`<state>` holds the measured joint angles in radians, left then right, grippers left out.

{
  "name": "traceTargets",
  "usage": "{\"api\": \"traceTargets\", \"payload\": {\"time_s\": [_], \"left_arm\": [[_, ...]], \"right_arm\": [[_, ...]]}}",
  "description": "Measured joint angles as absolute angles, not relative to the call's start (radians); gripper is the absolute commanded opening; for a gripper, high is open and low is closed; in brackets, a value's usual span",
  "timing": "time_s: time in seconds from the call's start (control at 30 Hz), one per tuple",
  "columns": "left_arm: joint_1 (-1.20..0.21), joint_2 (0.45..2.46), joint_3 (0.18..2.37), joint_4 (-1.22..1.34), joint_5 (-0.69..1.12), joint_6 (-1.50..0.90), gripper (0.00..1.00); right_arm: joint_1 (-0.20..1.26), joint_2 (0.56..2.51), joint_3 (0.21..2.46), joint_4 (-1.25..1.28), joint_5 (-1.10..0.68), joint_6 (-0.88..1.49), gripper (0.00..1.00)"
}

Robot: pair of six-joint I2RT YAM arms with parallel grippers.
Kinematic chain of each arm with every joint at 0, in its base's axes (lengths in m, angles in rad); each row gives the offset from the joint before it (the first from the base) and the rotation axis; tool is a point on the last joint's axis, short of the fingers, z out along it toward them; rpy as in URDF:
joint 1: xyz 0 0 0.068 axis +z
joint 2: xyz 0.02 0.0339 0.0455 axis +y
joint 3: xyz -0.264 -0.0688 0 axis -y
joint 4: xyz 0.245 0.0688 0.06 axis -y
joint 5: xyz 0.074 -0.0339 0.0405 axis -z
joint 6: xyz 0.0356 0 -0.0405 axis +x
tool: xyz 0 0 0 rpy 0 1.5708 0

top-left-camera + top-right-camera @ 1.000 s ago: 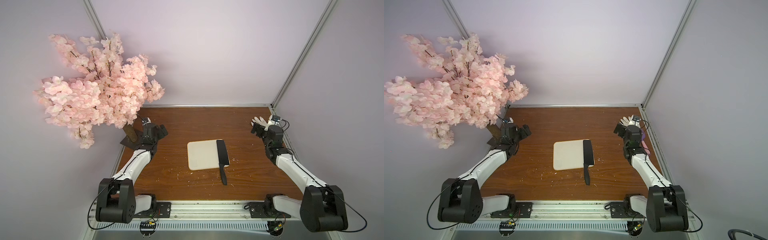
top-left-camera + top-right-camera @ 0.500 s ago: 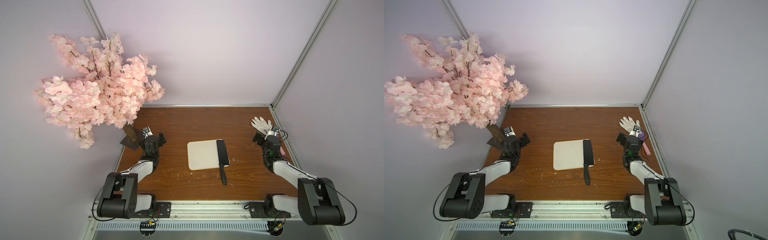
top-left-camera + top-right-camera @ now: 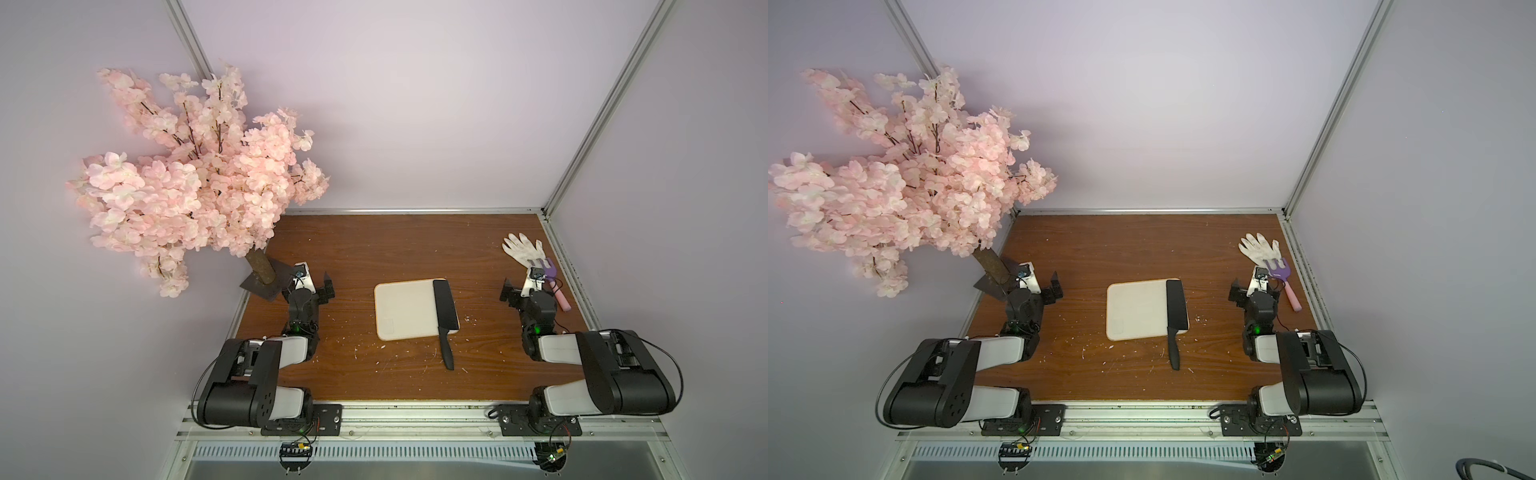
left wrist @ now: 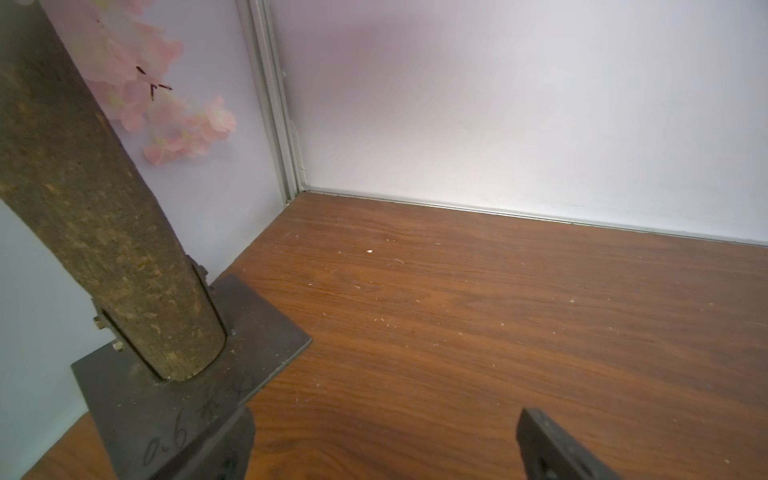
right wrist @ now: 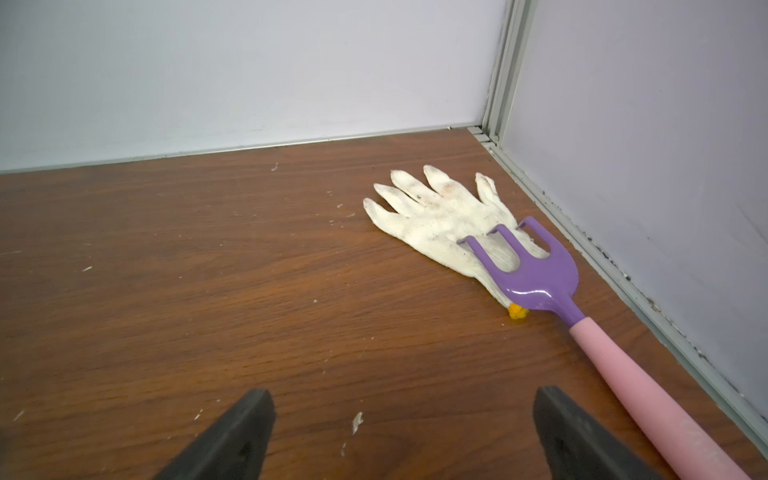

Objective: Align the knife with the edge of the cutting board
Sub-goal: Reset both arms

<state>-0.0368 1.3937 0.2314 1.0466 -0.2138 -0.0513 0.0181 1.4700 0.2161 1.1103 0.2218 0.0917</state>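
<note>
The cream cutting board (image 3: pixel 401 309) (image 3: pixel 1133 309) lies flat at the middle of the table in both top views. The black knife (image 3: pixel 445 307) (image 3: pixel 1176 305) rests with its blade along the board's right edge, and its handle sticks out past the near edge onto the wood. My left gripper (image 3: pixel 311 286) (image 3: pixel 1039 287) (image 4: pixel 384 422) is open and empty, far left of the board beside the tree's base. My right gripper (image 3: pixel 530 287) (image 3: pixel 1254 291) (image 5: pixel 403 399) is open and empty too, far right of the board. Neither wrist view shows the knife or the board.
A pink blossom tree (image 3: pixel 199 174) (image 3: pixel 905 178) stands at the back left; its trunk (image 4: pixel 104 232) is bolted to a dark plate (image 4: pixel 187 399) next to my left gripper. A white glove (image 3: pixel 521 248) (image 5: pixel 436 220) and a purple fork (image 3: pixel 550 272) (image 5: pixel 536 274) lie ahead of my right gripper by the right wall.
Both arms have drawn back toward the front rail and folded low. The knife and the board have not moved.
</note>
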Motion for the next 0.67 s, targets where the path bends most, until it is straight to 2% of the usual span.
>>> {"api": "traceTargets", "payload": {"time_s": [0.2, 0.67], "left_arm": [[-0.045, 1.536, 0.196, 1.211, -0.165, -0.024, 0.99], [-0.038, 1.542, 0.202, 1.242, -0.13, -0.025, 0.99]], "right_arm": [[0.028, 1.535, 0.175, 1.25, 0.19, 0.064, 1.0], [0.044, 1.538, 0.187, 1.303, 0.188, 0.04, 1.0]]}}
